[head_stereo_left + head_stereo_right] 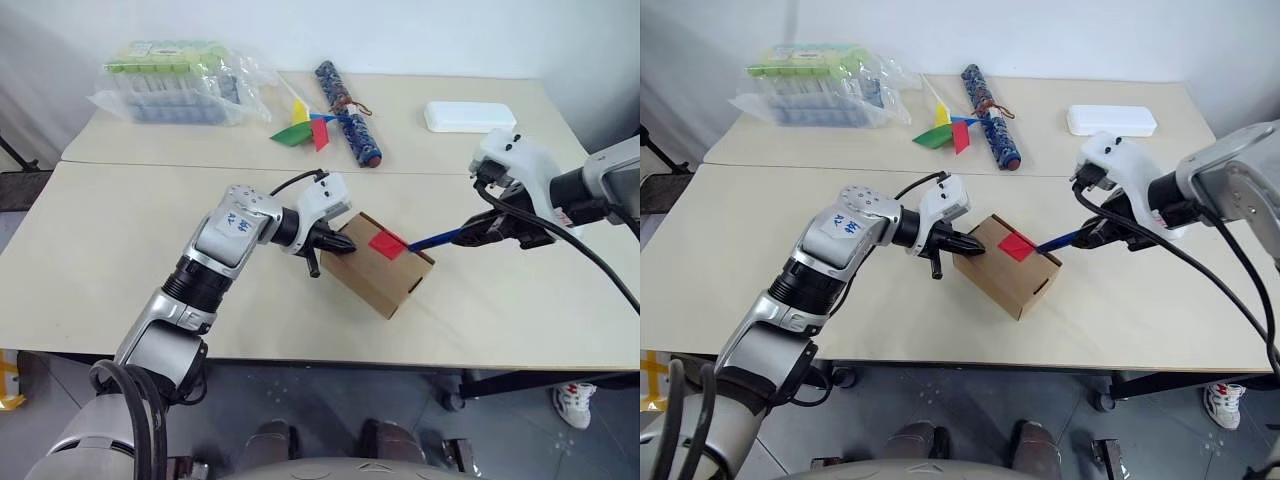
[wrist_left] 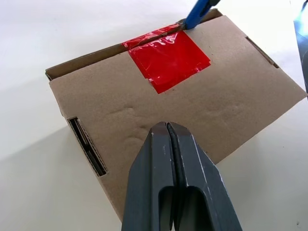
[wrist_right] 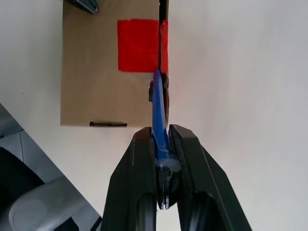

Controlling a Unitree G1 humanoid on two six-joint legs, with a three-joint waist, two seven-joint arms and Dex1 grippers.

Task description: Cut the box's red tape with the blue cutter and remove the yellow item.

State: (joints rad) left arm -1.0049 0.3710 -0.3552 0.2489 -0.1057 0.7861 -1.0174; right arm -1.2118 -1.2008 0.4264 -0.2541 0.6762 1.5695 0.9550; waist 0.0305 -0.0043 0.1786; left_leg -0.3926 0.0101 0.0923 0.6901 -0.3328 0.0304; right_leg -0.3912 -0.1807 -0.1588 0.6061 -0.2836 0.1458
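Blue cutter rear end hidden between right gripper fingers. Box interior not visible, closed flaps. Box far corner cut off by the left wrist view's edge.

Bright, even light from overhead leaves only soft, faint shadows on the pale tabletop. The red tape carries crinkled glare, and the far wall washes out nearly white. Focus is sharp.
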